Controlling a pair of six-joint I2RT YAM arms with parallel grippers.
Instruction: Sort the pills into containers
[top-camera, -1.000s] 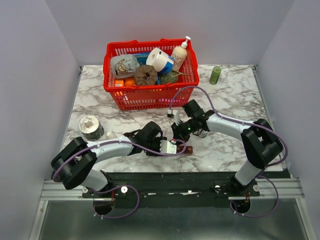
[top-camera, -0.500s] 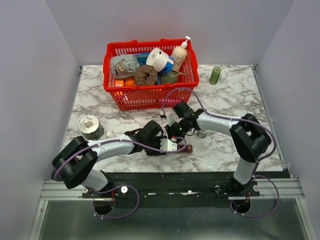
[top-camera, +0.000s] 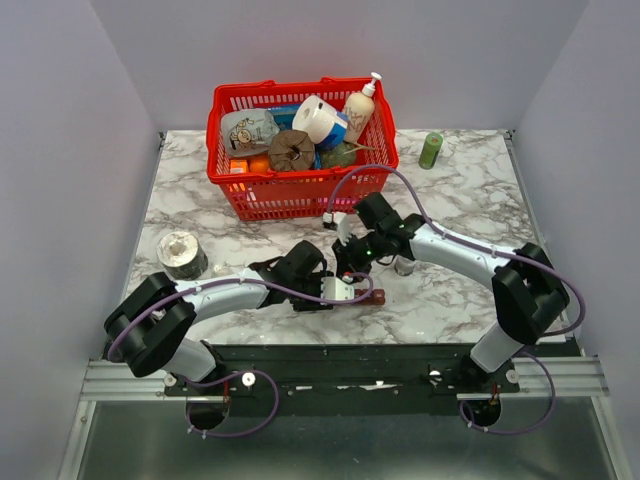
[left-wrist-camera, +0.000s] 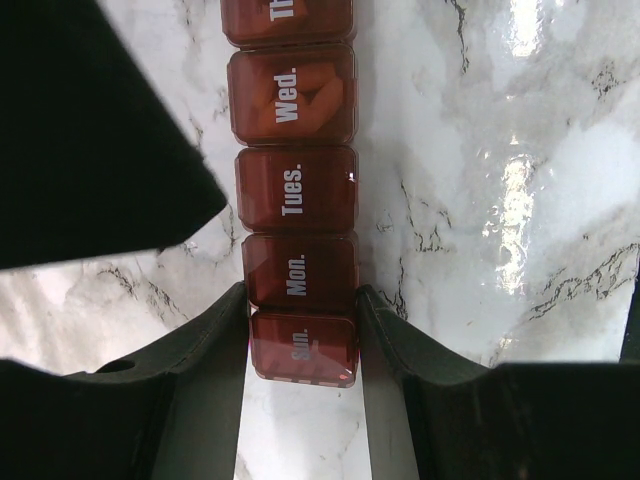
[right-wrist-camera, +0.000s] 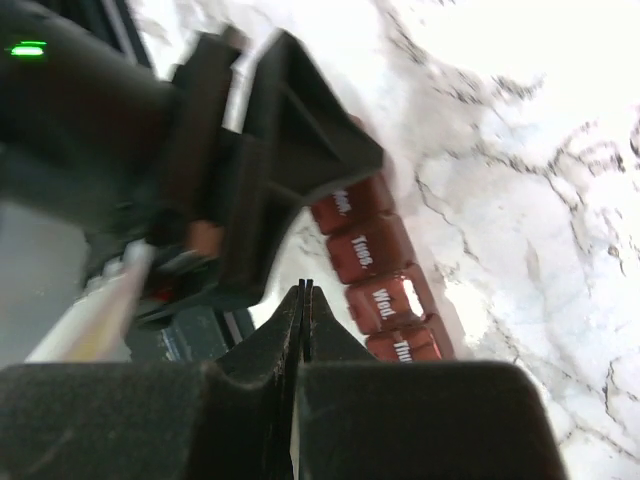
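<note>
Item 1: containers (left-wrist-camera: 297, 190), red-brown strip. I read lids Sun., Mon., Tues., Wed., all down. It lies on the marble surface (top-camera: 470, 200) close to the near edge, abt mid-width.
Item 2: left end effector (left-wrist-camera: 303, 330), pinching the strip's Sun. end, one finger per side.
Item 3: right end effector (right-wrist-camera: 303, 300), fingers pressed together, nothing betw. them, tips near the Tues./Wed. lids; contact I can't tell.
Item 4: red basket (top-camera: 300, 195), far edge.
</note>
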